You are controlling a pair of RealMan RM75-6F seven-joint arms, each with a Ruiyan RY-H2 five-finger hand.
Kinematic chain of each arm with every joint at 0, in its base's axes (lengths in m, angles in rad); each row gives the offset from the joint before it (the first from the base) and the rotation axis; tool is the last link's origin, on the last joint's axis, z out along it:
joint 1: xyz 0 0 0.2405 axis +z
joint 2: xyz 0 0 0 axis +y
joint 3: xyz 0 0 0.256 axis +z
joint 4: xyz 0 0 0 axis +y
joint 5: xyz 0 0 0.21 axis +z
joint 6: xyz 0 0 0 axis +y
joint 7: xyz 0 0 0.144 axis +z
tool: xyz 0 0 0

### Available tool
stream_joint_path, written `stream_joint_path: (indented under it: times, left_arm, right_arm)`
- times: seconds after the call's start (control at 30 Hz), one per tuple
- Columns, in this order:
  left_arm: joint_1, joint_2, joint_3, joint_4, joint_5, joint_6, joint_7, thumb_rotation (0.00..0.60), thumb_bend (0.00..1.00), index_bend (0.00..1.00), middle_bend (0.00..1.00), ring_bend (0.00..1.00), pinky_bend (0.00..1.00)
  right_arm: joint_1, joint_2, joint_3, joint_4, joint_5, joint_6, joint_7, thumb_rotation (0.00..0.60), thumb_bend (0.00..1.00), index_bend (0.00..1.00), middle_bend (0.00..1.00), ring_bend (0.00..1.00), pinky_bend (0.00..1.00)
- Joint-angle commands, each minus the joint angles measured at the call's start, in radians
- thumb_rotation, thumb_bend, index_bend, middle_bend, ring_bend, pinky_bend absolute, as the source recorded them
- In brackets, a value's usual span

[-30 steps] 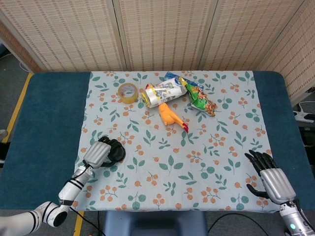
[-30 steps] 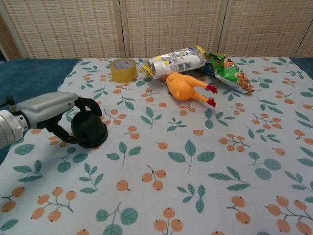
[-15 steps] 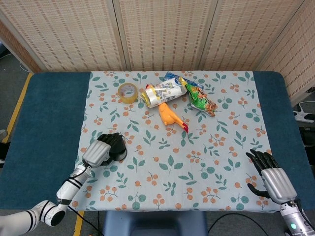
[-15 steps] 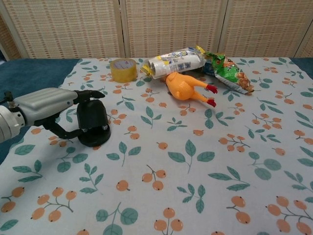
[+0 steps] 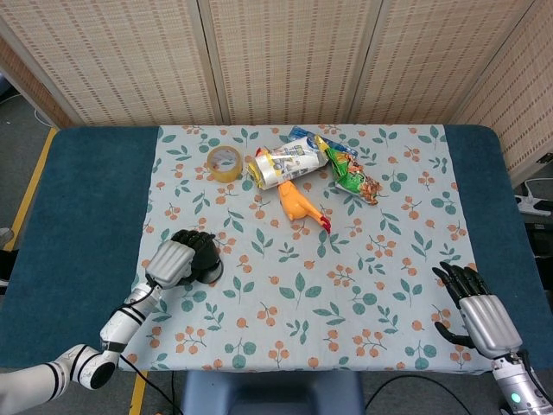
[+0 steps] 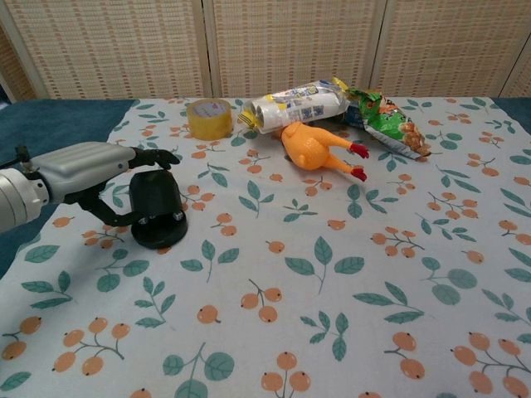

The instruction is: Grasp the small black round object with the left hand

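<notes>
Since the frame one second back, the small black round object (image 6: pixel 158 209) has gone from lying low under the fingers to standing taller and tilted, and the left hand (image 6: pixel 87 170) now sits slightly higher in the chest view. Compared with half a second ago, little differs.

Left hand: at the left edge of the chest view, lower left of the head view (image 5: pixel 173 261). Dark fingers (image 6: pixel 153 157) lie over the top of the object and the thumb comes in from below on its left side; the hand grips it. The object's base appears to touch the floral tablecloth (image 6: pixel 332 298); contact not fully clear.

Right hand (image 5: pixel 478 314): lower right corner of the head view, outside the chest view. Fingers spread apart, nothing in them, hovering near the cloth's edge above the table (image 5: pixel 86 199).

Other items, upper centre of both views: tape roll (image 6: pixel 209 118), a printed cylindrical package (image 6: pixel 299 106) lying on its side, a green snack bag (image 6: pixel 388 120) just right of it, and a rubber chicken (image 6: pixel 315 149) just below the package. All well apart from either hand.
</notes>
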Motion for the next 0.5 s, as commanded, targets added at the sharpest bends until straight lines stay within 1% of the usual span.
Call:
stream_joint_path:
  times: [0.03, 0.2, 0.23, 0.3, 0.33, 0.5]
  left_arm:
    - [-0.003, -0.007, 0.000, 0.009, -0.005, -0.006, 0.004, 0.600, 0.37, 0.13, 0.12, 0.13, 0.16]
    - [-0.005, -0.038, -0.012, 0.058, -0.007, 0.018, 0.019, 0.600, 0.37, 0.21, 0.18, 0.21, 0.18]
    - [-0.004, -0.041, -0.013, 0.063, -0.004, 0.025, 0.017, 0.600, 0.37, 0.23, 0.20, 0.24, 0.19]
    - [-0.003, -0.042, -0.012, 0.069, 0.003, 0.034, 0.010, 0.600, 0.37, 0.25, 0.26, 0.33, 0.22]
    - [-0.003, -0.041, -0.011, 0.071, 0.008, 0.037, 0.012, 0.600, 0.37, 0.26, 0.27, 0.35, 0.24]
    - [-0.005, -0.048, 0.001, 0.090, 0.018, 0.036, 0.038, 0.600, 0.37, 0.28, 0.30, 0.38, 0.36]
  right_arm:
    - [0.000, 0.000, -0.001, 0.000, -0.001, 0.000, 0.001, 0.600, 0.20, 0.00, 0.00, 0.00, 0.00]
    - [-0.001, 0.002, -0.001, -0.001, 0.000, 0.000, 0.002, 0.600, 0.20, 0.00, 0.00, 0.00, 0.00]
    - [-0.001, 0.002, 0.000, -0.001, 0.000, 0.001, 0.002, 0.600, 0.20, 0.00, 0.00, 0.00, 0.00]
    - [-0.001, 0.001, 0.001, 0.000, 0.002, 0.000, 0.002, 0.600, 0.20, 0.00, 0.00, 0.00, 0.00]
    - [0.000, 0.001, 0.001, 0.000, 0.003, 0.000, 0.001, 0.600, 0.20, 0.00, 0.00, 0.00, 0.00]
    - [0.000, 0.002, 0.000, -0.002, 0.002, -0.002, 0.002, 0.600, 0.20, 0.00, 0.00, 0.00, 0.00]
